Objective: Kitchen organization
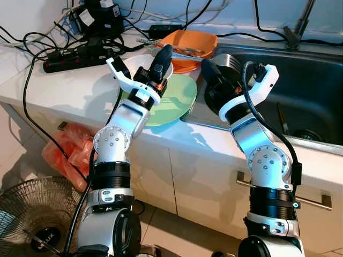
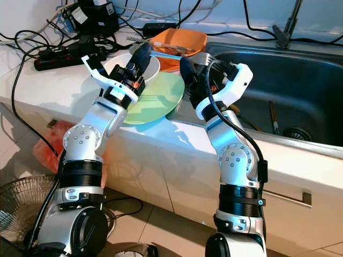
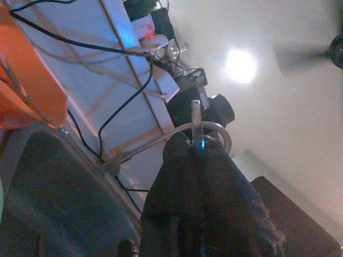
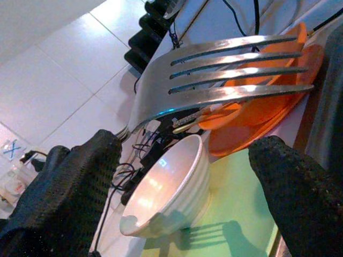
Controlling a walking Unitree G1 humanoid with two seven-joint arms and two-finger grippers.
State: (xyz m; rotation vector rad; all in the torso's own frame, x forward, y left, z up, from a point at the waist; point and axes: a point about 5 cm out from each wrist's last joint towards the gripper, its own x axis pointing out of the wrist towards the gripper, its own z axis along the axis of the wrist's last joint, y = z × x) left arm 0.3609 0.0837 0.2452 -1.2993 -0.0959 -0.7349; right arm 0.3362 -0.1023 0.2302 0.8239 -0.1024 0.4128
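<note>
My left gripper point(image 1: 162, 55) is shut on the handle of a steel fork point(image 2: 167, 51), held level above the white bowl point(image 2: 153, 67) and the green plate point(image 1: 177, 99) on the counter. In the left wrist view, the handle's end point(image 3: 195, 115) pokes out between the closed fingers point(image 3: 177, 176). The fork's tines point(image 4: 230, 64) point towards my right gripper point(image 4: 185, 143), which is open with one finger point(image 4: 69, 187) on each side just below them. Orange dishes point(image 1: 193, 40) sit behind the bowl, beside the sink.
A steel sink point(image 1: 316, 69) with utensils point(image 1: 281, 118) in it lies to the right, with the faucet point(image 1: 300, 24) behind. A power strip point(image 1: 75, 56) and tangled cables crowd the back left of the counter. A fan point(image 1: 32, 219) is on the floor, and an orange bag point(image 1: 67, 150) hangs from a cabinet handle.
</note>
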